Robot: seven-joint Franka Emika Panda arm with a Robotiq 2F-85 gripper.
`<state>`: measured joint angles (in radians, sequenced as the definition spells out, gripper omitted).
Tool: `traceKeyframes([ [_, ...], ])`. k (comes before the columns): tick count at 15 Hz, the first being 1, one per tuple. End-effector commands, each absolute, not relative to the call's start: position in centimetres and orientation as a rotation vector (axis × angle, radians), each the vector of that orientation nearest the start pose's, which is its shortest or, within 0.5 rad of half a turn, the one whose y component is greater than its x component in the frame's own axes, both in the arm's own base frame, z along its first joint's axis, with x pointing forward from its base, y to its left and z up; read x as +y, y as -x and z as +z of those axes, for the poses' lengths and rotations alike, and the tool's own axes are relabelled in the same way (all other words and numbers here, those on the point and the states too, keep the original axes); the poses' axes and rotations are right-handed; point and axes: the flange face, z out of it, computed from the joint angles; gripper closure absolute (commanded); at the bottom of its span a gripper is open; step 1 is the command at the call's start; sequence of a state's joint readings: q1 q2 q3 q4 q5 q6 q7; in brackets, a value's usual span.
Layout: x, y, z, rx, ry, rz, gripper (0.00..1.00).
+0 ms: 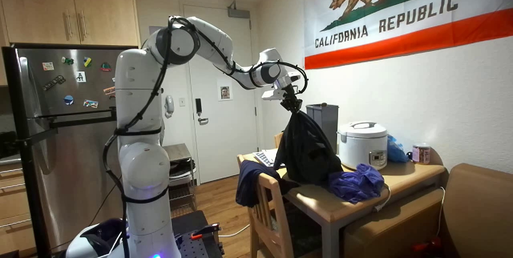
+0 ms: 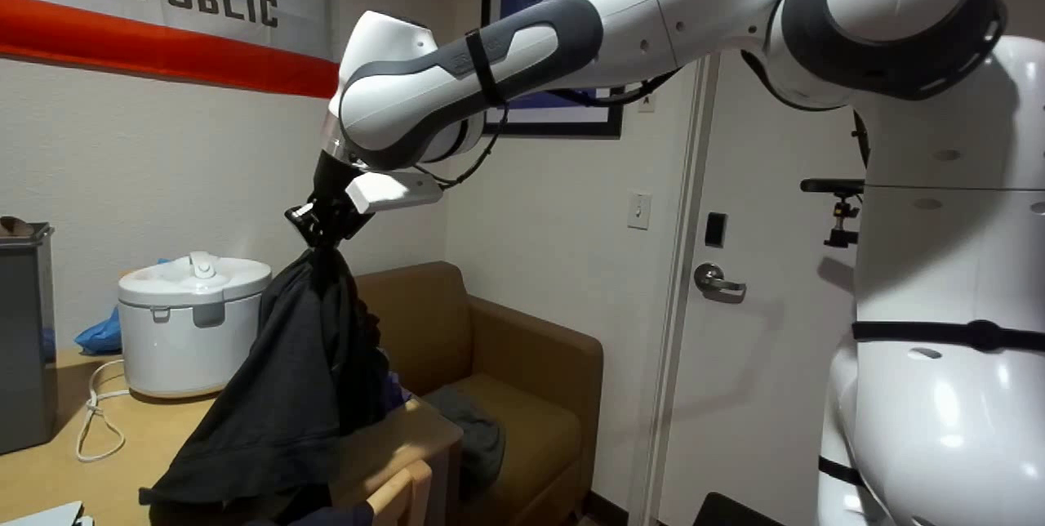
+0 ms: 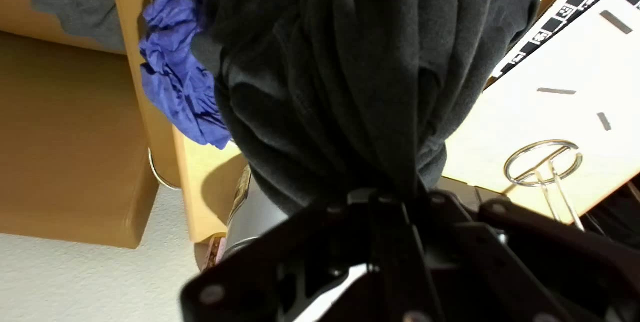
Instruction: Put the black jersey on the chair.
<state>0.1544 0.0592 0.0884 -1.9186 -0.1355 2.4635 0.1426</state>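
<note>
The pincer (image 1: 293,108) was closed on the gathered top of the black jersey (image 1: 308,150), which hung directly below it, over the surface (image 1: 408,173); whether its lower edge touched there, I could not tell. Just beside the jersey lay a purple cloth (image 1: 356,183), and near to them stood a white rice cooker (image 1: 358,146) and a grey bin (image 1: 329,127). The chair (image 1: 281,214) stood at the edge of the surface, and a dark blue cloth (image 1: 250,184) covered part of its backrest. On the wall (image 1: 421,97) farther away, a flag (image 1: 384,43) carried the words "CALIFORNIA REPUBLIC"; a labelled jar (image 1: 421,154) was too small to be read.
</note>
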Motion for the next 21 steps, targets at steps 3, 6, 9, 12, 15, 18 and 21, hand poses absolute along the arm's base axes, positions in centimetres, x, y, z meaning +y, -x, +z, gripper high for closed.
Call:
traceKeyframes([
  [3, 15.0, -59.2, 51.2, -0.291, 3.042, -0.764, 0.93],
  [6, 15.0, -59.2, 51.2, -0.287, 3.041, -0.753, 0.98],
  [9, 16.1, -57.5, 53.1, -0.319, 3.074, -0.798, 0.98],
  [12, 18.1, -54.6, 54.8, -0.352, 3.066, -0.864, 0.98],
  [15, 21.0, -50.7, 56.2, -0.348, 3.061, -0.925, 0.98],
  [18, 23.4, -47.3, 56.4, -0.344, 3.060, -0.939, 0.98],
  [21, 25.1, -44.5, 56.0, -0.335, 3.045, -0.928, 0.98],
])
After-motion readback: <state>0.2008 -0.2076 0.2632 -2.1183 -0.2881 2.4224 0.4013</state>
